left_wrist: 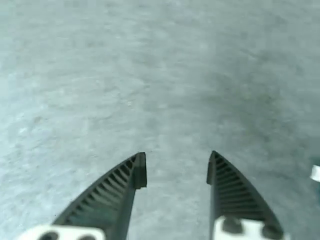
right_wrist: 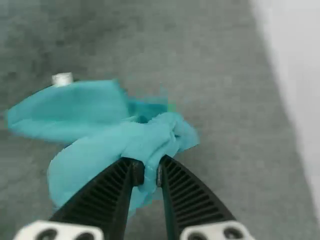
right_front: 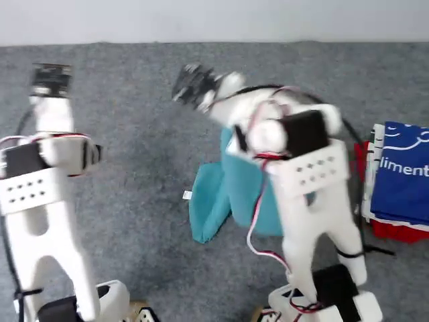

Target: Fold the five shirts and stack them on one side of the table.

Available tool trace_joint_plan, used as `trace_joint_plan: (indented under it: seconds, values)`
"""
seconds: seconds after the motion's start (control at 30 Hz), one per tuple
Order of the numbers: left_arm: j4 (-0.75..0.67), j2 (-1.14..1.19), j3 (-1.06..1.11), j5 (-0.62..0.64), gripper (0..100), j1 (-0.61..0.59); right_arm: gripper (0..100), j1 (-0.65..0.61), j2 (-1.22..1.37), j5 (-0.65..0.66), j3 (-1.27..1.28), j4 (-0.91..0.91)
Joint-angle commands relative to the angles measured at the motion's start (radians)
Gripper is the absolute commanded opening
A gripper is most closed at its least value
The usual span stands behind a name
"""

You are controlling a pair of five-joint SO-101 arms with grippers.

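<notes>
Looking down from the high view, the grey table (right_front: 134,121) carries a teal shirt (right_front: 218,194) bunched in a loose heap near the middle of the surface, partly hidden behind the right arm (right_front: 312,174). A small white label (right_front: 187,195) sticks out on the side of the heap towards the left arm (right_front: 40,194). A stack of folded shirts (right_front: 392,201) lies against the right edge of the surface, with a blue shirt (right_front: 402,178) on top and a red shirt (right_front: 395,231) at the bottom. The right gripper (right_front: 194,86) shows blurred beyond the teal heap, towards the far edge. The left gripper (right_front: 51,79) sits at the left side, about midway between front and back, well apart from any cloth.

From the left wrist view, the left gripper (left_wrist: 175,160) has its jaws partly open with nothing between them, over bare grey table (left_wrist: 160,70).

From the right wrist view, the right gripper (right_wrist: 148,172) has its jaws drawn narrow, pinching a fold of the teal shirt (right_wrist: 100,120) between the tips. The rest of the cloth trails away from the jaws in a crumpled spread over the table (right_wrist: 210,45), with its white label (right_wrist: 62,79) at the far tip. A pale wall (right_wrist: 295,75) runs along the edge of the surface
</notes>
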Motion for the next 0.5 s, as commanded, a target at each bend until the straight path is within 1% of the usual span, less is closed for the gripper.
trace_joint_plan:
  seconds: [0.0,0.1,0.27,0.37,0.43,0.47]
  values:
    - [0.043,-0.043,-0.09,-0.063,20,-0.077,0.9,-0.067,0.007,-0.006,0.038,0.088]
    - [0.061,-0.043,-0.113,-0.084,20,-0.114,0.9,-0.088,-0.005,-0.046,0.121,0.087]
    - [0.061,-0.043,-0.116,-0.092,20,-0.147,0.9,-0.16,-0.058,-0.048,0.313,0.09]
    - [0.061,-0.043,-0.116,-0.092,20,-0.147,1.3,-0.205,-0.105,-0.051,0.439,0.088]
    - [0.061,-0.043,-0.114,-0.092,20,-0.144,4.6,-0.209,-0.127,-0.103,0.466,0.087]
    - [0.06,-0.041,-0.114,-0.092,20,-0.143,8.6,-0.203,-0.137,-0.14,0.465,0.087]
